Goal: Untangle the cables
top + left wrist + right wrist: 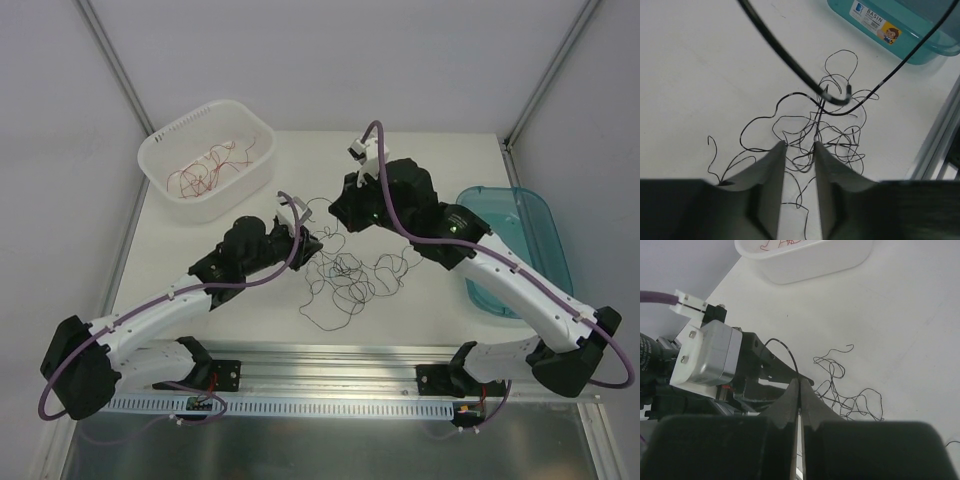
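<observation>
**Two claws meet over a black snarl**

The black cables (816,131) lie in the middle of the white, matte tabletop (450,160). They are hair-thin, glossy wires curled into loose overlapping loops, with a few stray ends trailing toward the near side. The red cables (205,172), equally fine and curly, sit well apart in a white plastic basket (160,150) with rounded corners and a slotted rim, at the far left. At the right stands a translucent teal basin (900,45), smooth-walled, with a printed label reading "BASIN".

Both arms have white shells, black joints and purple hoses (150,300) running along them. They reach inward from their bases by the aluminium rail (330,355) and stand close together over the far side of the tangle.

The left claw (800,145) points nearly level to the right, above the snarl. Its two dark, wedge-shaped fingers stand a narrow gap apart — released, with nothing clamped between them. Loops of the tangle show on the tabletop through the gap.

The right claw (799,381) is clenched tight, its fingertips pressed together on a raised strand (791,356) — a single black wire that arcs up out of the tips, just beside the left arm's grey wrist block (710,352).

In the left wrist view a blurred black loop (781,50) crosses in mid-air above the tangle, close to the lens.
</observation>
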Robot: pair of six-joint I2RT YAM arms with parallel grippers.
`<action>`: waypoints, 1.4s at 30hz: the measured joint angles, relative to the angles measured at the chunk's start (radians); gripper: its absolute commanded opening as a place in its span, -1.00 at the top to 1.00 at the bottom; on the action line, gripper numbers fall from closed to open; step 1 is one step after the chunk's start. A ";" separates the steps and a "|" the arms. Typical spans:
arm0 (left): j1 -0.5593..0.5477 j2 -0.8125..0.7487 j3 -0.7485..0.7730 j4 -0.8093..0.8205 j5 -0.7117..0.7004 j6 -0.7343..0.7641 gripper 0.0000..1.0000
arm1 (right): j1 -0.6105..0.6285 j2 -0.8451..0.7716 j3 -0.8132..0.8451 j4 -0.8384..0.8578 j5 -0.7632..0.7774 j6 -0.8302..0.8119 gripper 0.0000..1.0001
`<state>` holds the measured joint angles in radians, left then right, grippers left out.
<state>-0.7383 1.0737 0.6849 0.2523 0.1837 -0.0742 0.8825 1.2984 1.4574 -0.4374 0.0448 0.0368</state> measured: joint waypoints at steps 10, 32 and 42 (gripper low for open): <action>-0.011 -0.120 -0.064 -0.051 -0.248 -0.108 1.00 | -0.079 -0.114 -0.050 -0.043 0.100 -0.028 0.99; 0.486 -0.117 -0.222 -0.320 -0.184 -0.751 1.00 | -0.277 -0.307 0.205 -0.354 0.144 -0.175 0.99; 0.532 -0.092 -0.180 -0.312 -0.124 -0.788 1.00 | -0.277 -0.328 0.348 -0.391 0.155 -0.229 0.99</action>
<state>-0.2066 0.9813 0.5045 -0.0593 0.0597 -0.8619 0.6052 0.9703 1.8050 -0.8284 0.2001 -0.1921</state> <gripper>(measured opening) 0.009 0.007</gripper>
